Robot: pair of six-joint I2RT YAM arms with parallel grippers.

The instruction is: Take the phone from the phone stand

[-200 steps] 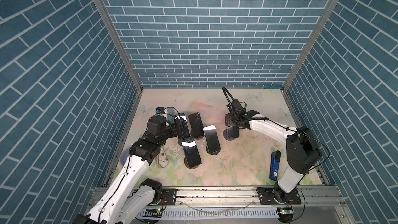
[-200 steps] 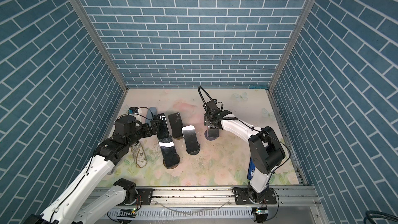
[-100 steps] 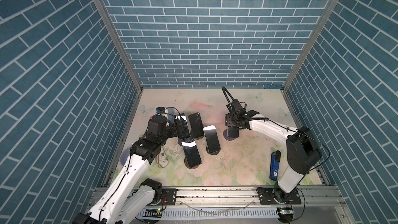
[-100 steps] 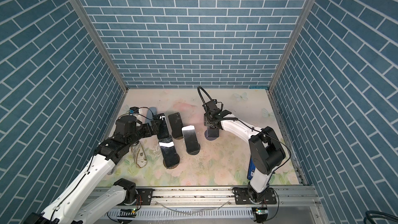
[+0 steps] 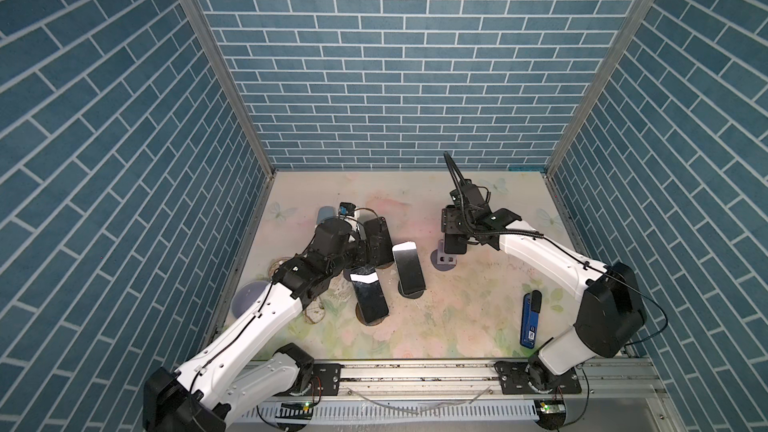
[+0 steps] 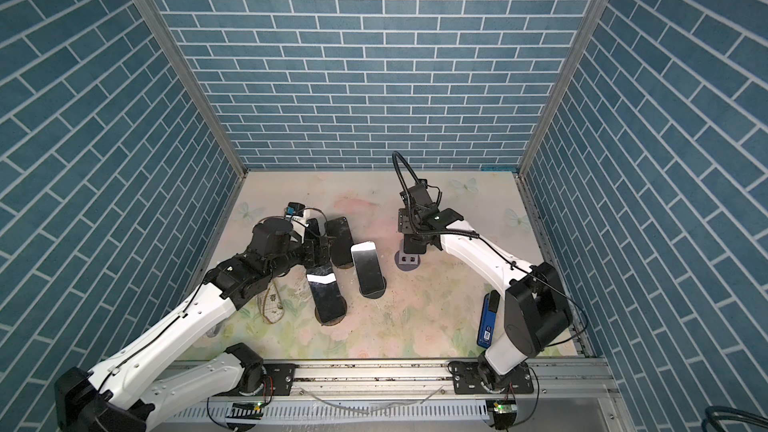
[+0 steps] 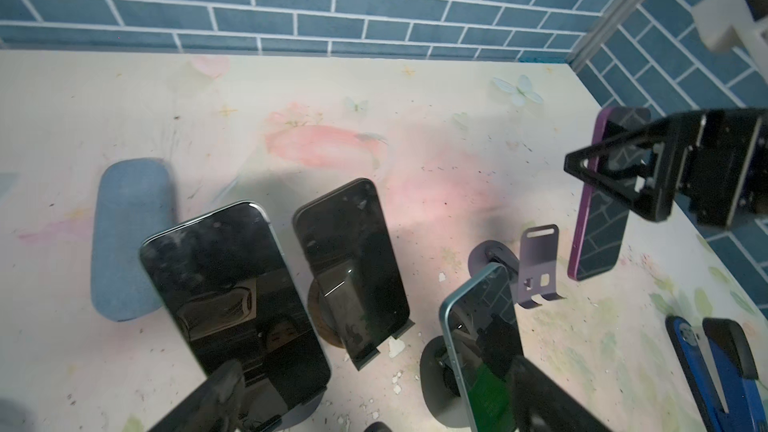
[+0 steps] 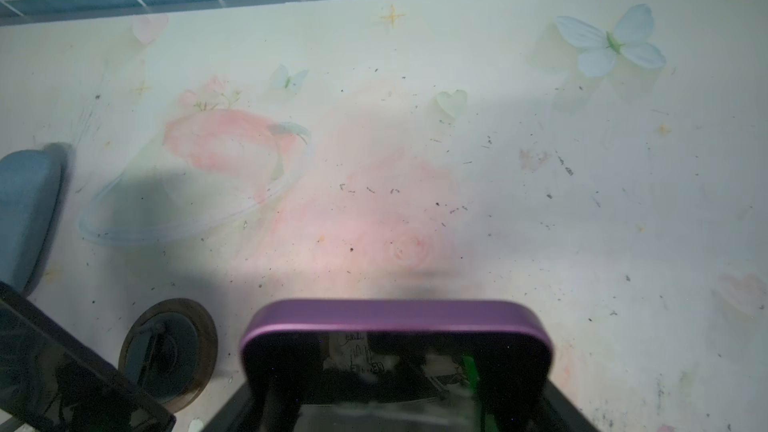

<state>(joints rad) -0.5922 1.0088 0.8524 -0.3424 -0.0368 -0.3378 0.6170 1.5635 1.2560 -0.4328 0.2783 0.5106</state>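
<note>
My right gripper [image 5: 454, 229] is shut on the upper part of the purple-edged phone [image 5: 455, 243] and holds it upright. In the left wrist view the phone [image 7: 598, 218] hangs just off the empty grey phone stand [image 7: 537, 268], clear of its cradle. In both top views the stand's round base [image 5: 446, 261] [image 6: 409, 259] sits right below the phone [image 6: 415, 245]. The right wrist view shows the phone's purple top edge [image 8: 395, 317] between my right gripper's [image 8: 395, 405] fingers. My left gripper [image 7: 374, 409] stands open over the phones at the left, holding nothing.
Several other phones lean on round stands at centre left: a light-blue-edged one [image 5: 409, 270], a dark one [image 5: 370, 297] and another dark one [image 5: 379, 238]. A blue oval pad [image 7: 129, 238] lies behind them. A blue device [image 5: 529, 322] lies by my right arm's base.
</note>
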